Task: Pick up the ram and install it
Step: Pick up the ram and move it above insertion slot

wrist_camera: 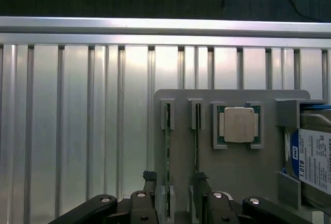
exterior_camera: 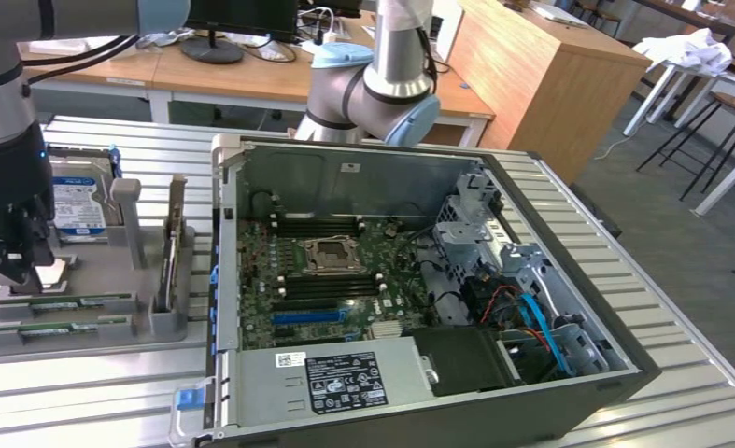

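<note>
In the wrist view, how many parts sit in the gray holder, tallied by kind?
RAM sticks: 2
CPU chip: 1
Hard drive: 1
Total: 4

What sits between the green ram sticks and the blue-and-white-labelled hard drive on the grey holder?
A small square silver CPU chip, in its own recess of the grey holder, seen in the wrist view.
</note>
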